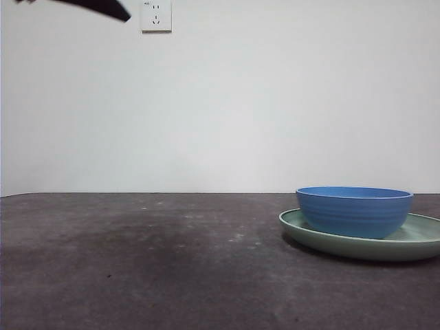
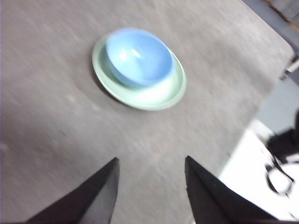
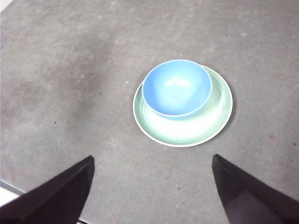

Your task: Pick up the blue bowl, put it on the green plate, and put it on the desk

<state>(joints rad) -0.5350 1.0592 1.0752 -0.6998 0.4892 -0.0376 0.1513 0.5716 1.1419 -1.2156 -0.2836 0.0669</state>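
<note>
Already the blue bowl [image 1: 355, 211] sits inside the green plate [image 1: 412, 242], and we see the pair resting on the worktop [image 1: 151, 261] at the right of the front view, fairly near the camera. Seen from above, the bowl lies off-centre on the plate, close against one side of its rim. Our left gripper [image 2: 150, 165] hangs high over the worktop with its fingers [image 2: 100, 196] spread and nothing between them; bowl and plate lie well apart from them. Our right gripper [image 3: 152, 165] is likewise raised, its fingers [image 3: 247, 196] wide apart and bare, with the plate well clear of both tips. Only a black tip [image 1: 96, 7] shows at the top left corner of the front view, beside a wall socket [image 1: 156, 15].
</note>
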